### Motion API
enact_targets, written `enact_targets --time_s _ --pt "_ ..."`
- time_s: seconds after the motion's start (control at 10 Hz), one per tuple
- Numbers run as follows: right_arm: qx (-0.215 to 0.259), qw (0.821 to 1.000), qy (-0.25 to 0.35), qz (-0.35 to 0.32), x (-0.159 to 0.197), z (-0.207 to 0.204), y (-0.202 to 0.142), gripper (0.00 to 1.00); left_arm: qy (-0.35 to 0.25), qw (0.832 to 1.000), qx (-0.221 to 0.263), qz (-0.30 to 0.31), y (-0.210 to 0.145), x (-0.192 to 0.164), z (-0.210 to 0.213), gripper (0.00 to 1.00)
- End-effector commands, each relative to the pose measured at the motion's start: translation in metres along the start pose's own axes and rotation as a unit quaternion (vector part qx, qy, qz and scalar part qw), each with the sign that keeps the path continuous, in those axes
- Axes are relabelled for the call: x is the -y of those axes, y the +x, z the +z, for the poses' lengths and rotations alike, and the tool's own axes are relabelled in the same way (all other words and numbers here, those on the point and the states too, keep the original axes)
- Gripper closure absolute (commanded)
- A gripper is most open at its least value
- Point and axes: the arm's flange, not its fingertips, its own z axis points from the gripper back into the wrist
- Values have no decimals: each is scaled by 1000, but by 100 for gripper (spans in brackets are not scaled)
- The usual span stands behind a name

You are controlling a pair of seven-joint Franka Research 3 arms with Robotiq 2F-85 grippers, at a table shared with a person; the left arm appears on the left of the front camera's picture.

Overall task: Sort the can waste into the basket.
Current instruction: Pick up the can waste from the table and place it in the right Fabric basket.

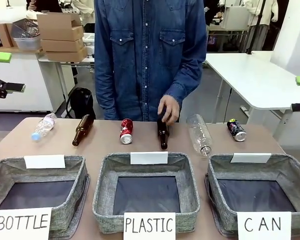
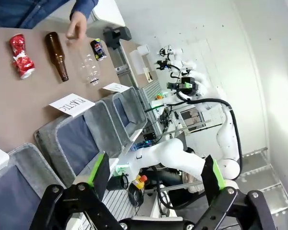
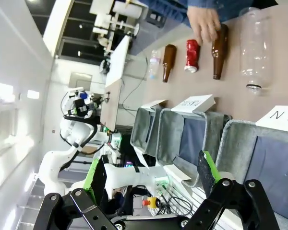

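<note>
Table point(image 1: 102, 142): red can point(image 1: 126, 131) at 12 o'clock and black can point(image 1: 236, 130) at 2 o'clock, both outside the empty CAN basket point(image 1: 285, 167). Left gripper point(image 2: 157, 167) and right gripper point(image 3: 152, 170) spread wide, holding nothing. Nothing sorted yet.

Left claw point(image 2: 157, 167) black with green pads point(image 2: 215, 173); white right arm point(image 2: 173, 155), seemingly black-cabled.

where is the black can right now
In the front view the black can lies at the table's far right, beyond the CAN basket, just right of the large clear bottle.
</note>
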Motion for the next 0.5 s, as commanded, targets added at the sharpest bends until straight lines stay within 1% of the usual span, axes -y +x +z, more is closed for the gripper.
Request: enact_targets --time_s 0.0,0.2,0.4 --pt "6 1000 11 15 0 -1 5 0 62 998 -24 11 20 8 -16 0" --pt "6 1000 11 15 0 -1 5 0 118 988 -83 50 68 1 -60 0" --pt "6 1000 11 15 0 -1 5 0 168 975 -111 94 111 -16 -115 0"
